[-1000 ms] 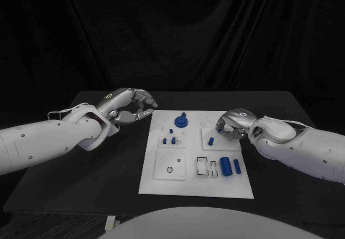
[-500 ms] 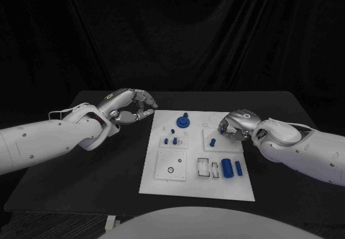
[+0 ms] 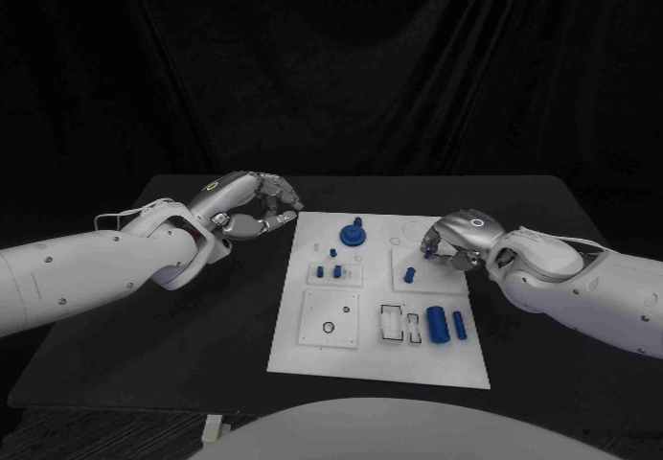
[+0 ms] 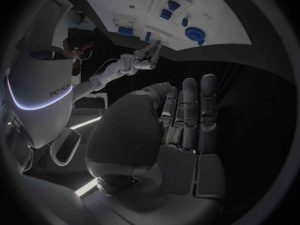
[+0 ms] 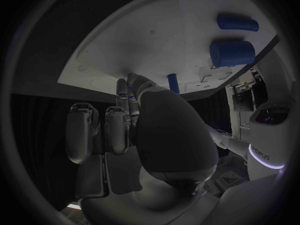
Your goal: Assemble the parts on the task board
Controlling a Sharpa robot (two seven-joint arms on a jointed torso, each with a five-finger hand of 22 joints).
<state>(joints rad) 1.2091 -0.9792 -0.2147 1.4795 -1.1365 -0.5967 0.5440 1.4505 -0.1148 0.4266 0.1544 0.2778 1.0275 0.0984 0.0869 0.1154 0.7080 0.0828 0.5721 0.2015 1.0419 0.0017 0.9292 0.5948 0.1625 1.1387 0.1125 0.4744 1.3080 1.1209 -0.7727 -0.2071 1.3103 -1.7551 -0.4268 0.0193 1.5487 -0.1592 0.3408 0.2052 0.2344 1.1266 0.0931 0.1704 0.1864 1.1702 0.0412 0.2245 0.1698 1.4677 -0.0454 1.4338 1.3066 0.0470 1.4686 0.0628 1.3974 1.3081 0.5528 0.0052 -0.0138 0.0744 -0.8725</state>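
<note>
The white task board (image 3: 373, 359) lies mid-table. A small blue peg (image 3: 409, 276) stands upright in its right plate, seen also as the blue peg (image 5: 173, 83). My right hand (image 3: 453, 244) hovers just right of that peg, thumb and a finger pointing down at the board with a sliver of blue pinched between them (image 5: 129, 87); its other fingers are curled. My left hand (image 3: 256, 206) hangs over the table off the board's far left corner, fingers curled in, holding nothing. A blue round part (image 3: 351, 233) stands at the far middle.
Two short blue pegs (image 3: 328, 271) stand in the left plate. A thick blue cylinder (image 3: 434, 321) and a thinner one (image 3: 457, 323) lie at the board's near right. A black ring (image 3: 328, 327) lies on the near-left plate. Bare black table (image 3: 166, 345) surrounds the board.
My right hand has barely moved and is still just right of the upright peg, which stands free of it. The left hand has hardly moved.
</note>
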